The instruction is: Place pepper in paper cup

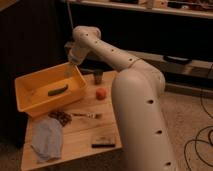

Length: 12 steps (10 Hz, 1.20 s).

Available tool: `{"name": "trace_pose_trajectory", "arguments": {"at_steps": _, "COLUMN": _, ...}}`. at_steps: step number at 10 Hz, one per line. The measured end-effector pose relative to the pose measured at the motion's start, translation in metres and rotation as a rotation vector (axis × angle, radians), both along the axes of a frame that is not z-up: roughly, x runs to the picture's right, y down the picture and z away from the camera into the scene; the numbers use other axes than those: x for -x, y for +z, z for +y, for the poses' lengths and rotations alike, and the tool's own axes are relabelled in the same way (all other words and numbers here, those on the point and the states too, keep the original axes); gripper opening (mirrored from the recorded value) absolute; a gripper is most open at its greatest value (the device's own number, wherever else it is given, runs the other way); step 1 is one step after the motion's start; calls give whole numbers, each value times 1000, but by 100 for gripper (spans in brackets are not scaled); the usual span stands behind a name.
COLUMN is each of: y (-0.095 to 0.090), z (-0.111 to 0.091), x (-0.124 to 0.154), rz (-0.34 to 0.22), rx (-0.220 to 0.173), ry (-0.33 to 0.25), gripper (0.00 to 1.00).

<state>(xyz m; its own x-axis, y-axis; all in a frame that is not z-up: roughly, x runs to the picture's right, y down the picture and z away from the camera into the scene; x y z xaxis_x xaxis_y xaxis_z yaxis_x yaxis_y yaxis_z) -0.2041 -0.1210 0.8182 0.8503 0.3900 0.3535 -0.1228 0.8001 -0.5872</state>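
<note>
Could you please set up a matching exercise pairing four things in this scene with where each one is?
Things: 1 crumpled blue cloth; 2 gripper; 3 slim green pepper; 4 round orange fruit.
Places: A inside the yellow plastic tub; B on the wooden table, right of the tub; C over the tub's far rim; D table's near left corner.
Pairs: 1-D; 2-C; 3-A; 4-B.

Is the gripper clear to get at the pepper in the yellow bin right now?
Probably yes. The gripper hangs over the back edge of the yellow bin; the pepper lies alone on the bin floor, a little nearer the front, with nothing covering it.
</note>
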Motion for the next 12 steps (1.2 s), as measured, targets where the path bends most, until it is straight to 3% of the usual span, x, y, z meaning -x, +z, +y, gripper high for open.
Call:
{"name": "trace_pose_trajectory", "arguments": {"at_steps": 2, "y": 2, "z": 2, "x": 0, "rz": 6, "rx": -22, "ry": -16, "gripper": 65}}
{"name": "trace_pose_trajectory", "arguments": {"at_steps": 4, "y": 4, "z": 7, "x": 2, "rz": 16, "rx": -138, "ry": -87, "gripper": 65}}
{"name": "trace_pose_trajectory", "arguments": {"at_steps": 5, "y": 7, "z": 10, "x": 8, "rz": 32, "rx": -222, "ry": -148, "gripper": 65}}
{"name": "trace_pose_trajectory", "arguments": {"at_steps": 6, "y": 10, "z": 12, "x": 17, "rz": 36, "rx": -248, "ry": -168, "gripper": 65}}
{"name": "trace_pose_trajectory", "arguments": {"at_steps": 8, "y": 24, "z": 10, "x": 32, "rz": 20, "rx": -269, "ry": -189, "gripper": 65}}
{"name": "trace_pose_trajectory", "arguments": {"at_steps": 10, "y": 41, "z": 3, "x": 42, "rz": -30, "rx": -247, "ry": -205, "gripper": 65}}
{"name": "trace_pose_trajectory", "arguments": {"at_steps": 12, "y": 52, "z": 9, "x": 55, "rz": -56, "rx": -222, "ry": -242, "gripper": 65}}
